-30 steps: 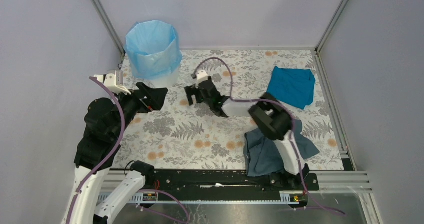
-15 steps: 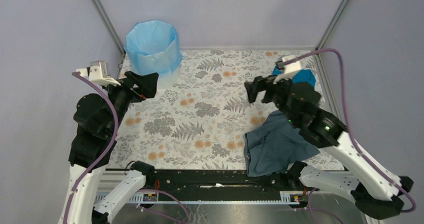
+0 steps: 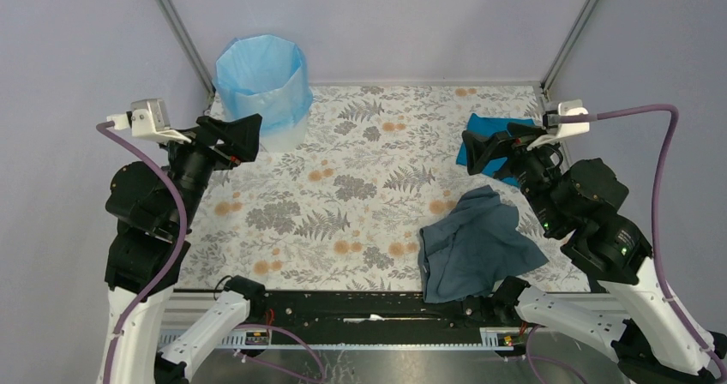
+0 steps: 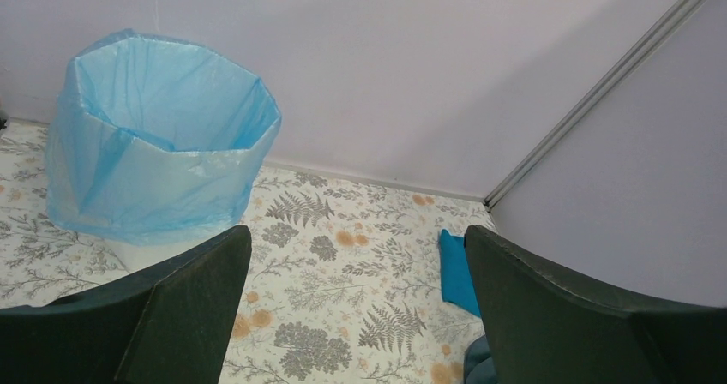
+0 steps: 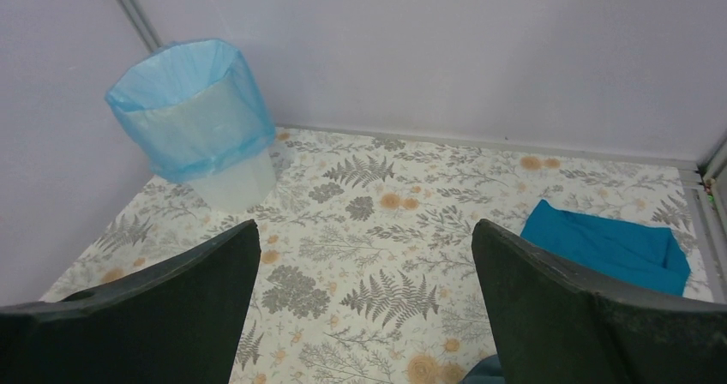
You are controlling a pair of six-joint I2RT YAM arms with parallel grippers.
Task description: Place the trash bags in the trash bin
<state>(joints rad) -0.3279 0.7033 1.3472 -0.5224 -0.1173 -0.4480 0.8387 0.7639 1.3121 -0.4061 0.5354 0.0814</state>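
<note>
The light-blue trash bag (image 3: 261, 80) lines the white trash bin (image 3: 285, 135) at the table's far left corner, its film folded over the rim. It also shows in the left wrist view (image 4: 154, 144) and the right wrist view (image 5: 193, 110), with the bin's white base below it (image 5: 231, 183). My left gripper (image 3: 243, 135) is open and empty, raised just left of the bin. My right gripper (image 3: 487, 151) is open and empty, raised over the right side of the table near the teal cloth.
A teal-blue cloth (image 3: 501, 144) lies at the far right, also in the right wrist view (image 5: 609, 247). A dark grey-blue cloth (image 3: 471, 243) lies crumpled at the near right. Grey walls and metal frame posts (image 3: 176, 28) enclose the flowered table.
My right arm has swung from the table's middle to the far right and risen. My left gripper has drawn back left, away from the bin. The bag and bin have not moved.
</note>
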